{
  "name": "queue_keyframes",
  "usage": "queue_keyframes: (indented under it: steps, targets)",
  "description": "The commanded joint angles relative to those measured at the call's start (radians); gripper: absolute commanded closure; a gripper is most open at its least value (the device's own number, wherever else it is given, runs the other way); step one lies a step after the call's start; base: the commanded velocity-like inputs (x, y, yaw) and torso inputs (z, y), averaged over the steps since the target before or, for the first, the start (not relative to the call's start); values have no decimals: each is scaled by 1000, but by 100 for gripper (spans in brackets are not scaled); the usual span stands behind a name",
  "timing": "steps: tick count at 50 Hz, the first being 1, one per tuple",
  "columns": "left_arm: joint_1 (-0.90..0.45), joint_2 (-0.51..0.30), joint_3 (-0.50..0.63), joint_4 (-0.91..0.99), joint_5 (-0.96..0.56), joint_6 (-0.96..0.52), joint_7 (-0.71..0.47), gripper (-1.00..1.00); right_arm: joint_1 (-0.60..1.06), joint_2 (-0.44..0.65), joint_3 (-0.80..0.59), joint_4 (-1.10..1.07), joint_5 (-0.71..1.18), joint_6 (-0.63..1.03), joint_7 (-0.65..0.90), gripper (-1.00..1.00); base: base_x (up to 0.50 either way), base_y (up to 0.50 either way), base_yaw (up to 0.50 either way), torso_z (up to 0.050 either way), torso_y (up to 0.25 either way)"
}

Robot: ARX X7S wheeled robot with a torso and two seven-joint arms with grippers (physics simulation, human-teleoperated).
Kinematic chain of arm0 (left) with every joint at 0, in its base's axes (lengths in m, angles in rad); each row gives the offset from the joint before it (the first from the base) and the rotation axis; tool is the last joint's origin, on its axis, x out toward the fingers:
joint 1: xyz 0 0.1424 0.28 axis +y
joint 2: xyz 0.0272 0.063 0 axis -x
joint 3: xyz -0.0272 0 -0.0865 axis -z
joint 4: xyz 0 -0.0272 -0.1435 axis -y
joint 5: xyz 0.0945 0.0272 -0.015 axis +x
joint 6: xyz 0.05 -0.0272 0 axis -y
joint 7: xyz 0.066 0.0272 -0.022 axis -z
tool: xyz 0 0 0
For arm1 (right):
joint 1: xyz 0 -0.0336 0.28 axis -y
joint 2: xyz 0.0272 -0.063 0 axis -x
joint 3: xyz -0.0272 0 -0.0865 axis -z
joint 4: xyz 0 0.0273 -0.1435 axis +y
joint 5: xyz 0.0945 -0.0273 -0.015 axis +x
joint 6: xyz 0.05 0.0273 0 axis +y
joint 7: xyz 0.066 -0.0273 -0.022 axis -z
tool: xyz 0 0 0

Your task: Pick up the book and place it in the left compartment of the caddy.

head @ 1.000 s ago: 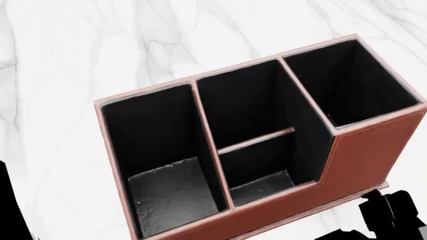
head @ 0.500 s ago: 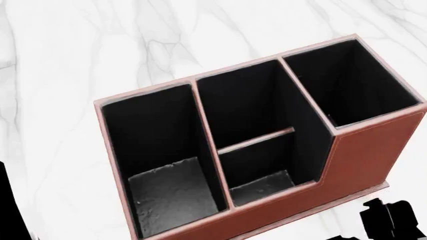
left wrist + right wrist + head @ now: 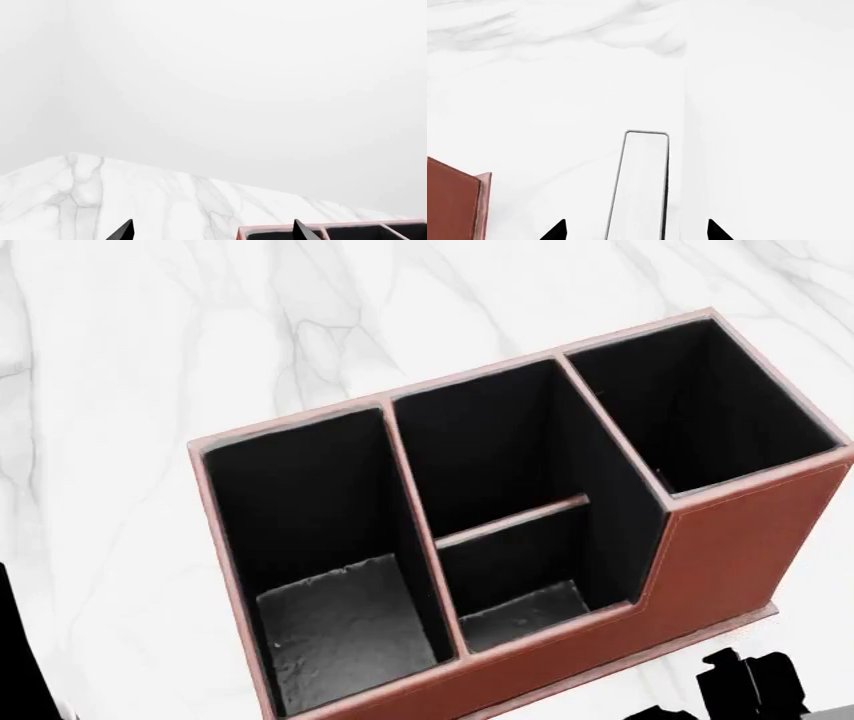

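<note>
Left end effector (image 3: 212, 231): only two dark fingertips are seen in the left wrist view, set well apart with nothing between them, so it is taken as released; a corner of the caddy (image 3: 721, 550) is seen just beyond them

On the marble desk (image 3: 120, 390), the caddy is seen upright in the head view. The left compartment (image 3: 334, 580) is noted empty, dark grey floor exposed

Book (image 3: 639, 185): seen in the right wrist view only, apparently standing on edge on the desk with its white page edges toward the camera, though the pale render makes this uncertain. It lies beside the caddy, apart from it

Right end effector (image 3: 635, 232): tips spread on either side of the book, not touching it, so released

Step judged in hand: approach to the grasp; the book is not yet picked up. Next move is judged to call for advancing the right tips along the book's sides, then closing squarely on the thin cover
</note>
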Motion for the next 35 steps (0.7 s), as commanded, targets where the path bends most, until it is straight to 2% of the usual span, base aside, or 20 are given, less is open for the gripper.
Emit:
queue_keyframes:
  steps: [1, 21, 22, 35]
  targets:
    - [0, -4, 0, -1, -4, 4, -4, -100, 11, 0, -29, 45, 16, -31, 0, -100, 0, 0, 0, 0, 0]
    - [0, -12, 4, -1, -7, 8, -11, -100, 3, 0, -39, 109, 57, -75, 0, -100, 0, 0, 0, 0, 0]
    - [0, -13, 4, 1, -9, 6, -12, -100, 2, 0, -35, 113, 60, -75, 0, 100, 0, 0, 0, 0, 0]
    - [0, -16, 9, 0, -8, 9, -17, -100, -6, 0, -33, 121, 66, -63, 0, 100, 0, 0, 0, 0, 0]
